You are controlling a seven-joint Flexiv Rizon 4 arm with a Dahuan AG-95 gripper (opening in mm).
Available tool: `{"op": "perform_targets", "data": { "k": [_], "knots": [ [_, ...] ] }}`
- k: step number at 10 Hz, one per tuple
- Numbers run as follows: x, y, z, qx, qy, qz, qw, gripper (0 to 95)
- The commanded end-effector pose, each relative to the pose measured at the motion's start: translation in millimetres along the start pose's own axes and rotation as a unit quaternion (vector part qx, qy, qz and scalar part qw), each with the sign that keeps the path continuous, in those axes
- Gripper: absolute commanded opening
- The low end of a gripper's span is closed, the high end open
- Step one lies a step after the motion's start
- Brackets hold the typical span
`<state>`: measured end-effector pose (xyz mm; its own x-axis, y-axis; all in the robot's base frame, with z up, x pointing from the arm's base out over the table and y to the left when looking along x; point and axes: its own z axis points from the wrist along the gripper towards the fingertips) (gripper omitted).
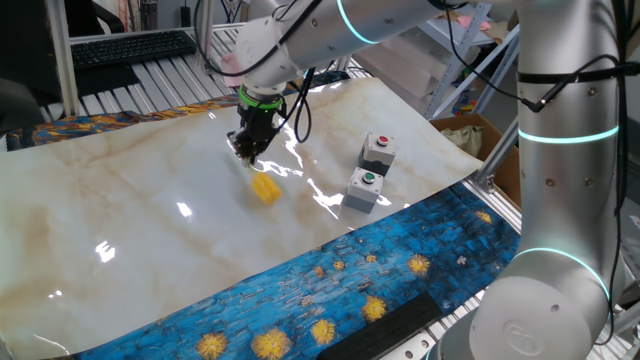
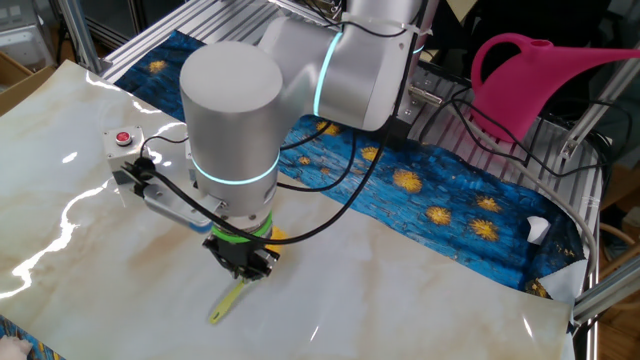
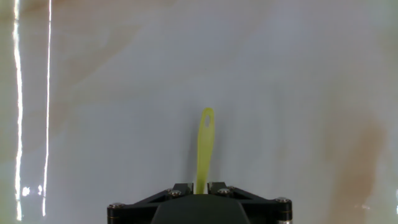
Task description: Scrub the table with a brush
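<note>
The glossy cream marble table (image 1: 150, 200) fills the middle of both fixed views (image 2: 420, 280) and the whole hand view (image 3: 93, 93). My gripper (image 1: 248, 148) hangs low over its centre, shut on the thin yellow-green handle of the brush. The yellow brush head (image 1: 265, 188) rests on the table just in front and to the right of the fingers. In the other fixed view the handle's free end (image 2: 228, 303) sticks out past the gripper (image 2: 243, 262) along the surface. In the hand view the handle (image 3: 205, 146) runs up from between the closed jaws (image 3: 200, 186).
Two grey button boxes, one red-topped (image 1: 378, 150) and one green-topped (image 1: 365, 188), stand right of the brush; the red one also shows in the other fixed view (image 2: 122, 140). Blue cloth with yellow swirls (image 1: 330, 290) borders the table. A pink watering can (image 2: 530, 80) sits beyond the cloth.
</note>
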<state>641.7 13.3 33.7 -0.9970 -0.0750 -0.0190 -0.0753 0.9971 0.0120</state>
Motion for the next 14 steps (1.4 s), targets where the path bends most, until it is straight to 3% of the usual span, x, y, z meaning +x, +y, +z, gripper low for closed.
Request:
{"op": "perform_targets", "data": {
  "k": [1, 4, 5, 6, 10, 12, 14],
  "knots": [
    [-0.7, 0.1, 0.5, 0.000, 0.002, 0.000, 1.0000, 57.0],
    [-0.7, 0.2, 0.5, -0.001, 0.006, 0.006, 1.0000, 57.0],
    [-0.7, 0.2, 0.0, 0.000, 0.006, 0.011, 0.9999, 76.0],
    [-0.7, 0.1, -1.9, -0.001, 0.006, 0.015, 0.9999, 57.0],
    [-0.3, -1.4, -13.8, -0.002, 0.009, 0.031, 0.9995, 57.0],
    [-0.1, -3.7, -13.9, -0.001, 0.021, 0.034, 0.9992, 57.0],
    [0.4, -5.6, -14.8, -0.001, 0.023, 0.020, 0.9995, 57.0]
  ]
}}
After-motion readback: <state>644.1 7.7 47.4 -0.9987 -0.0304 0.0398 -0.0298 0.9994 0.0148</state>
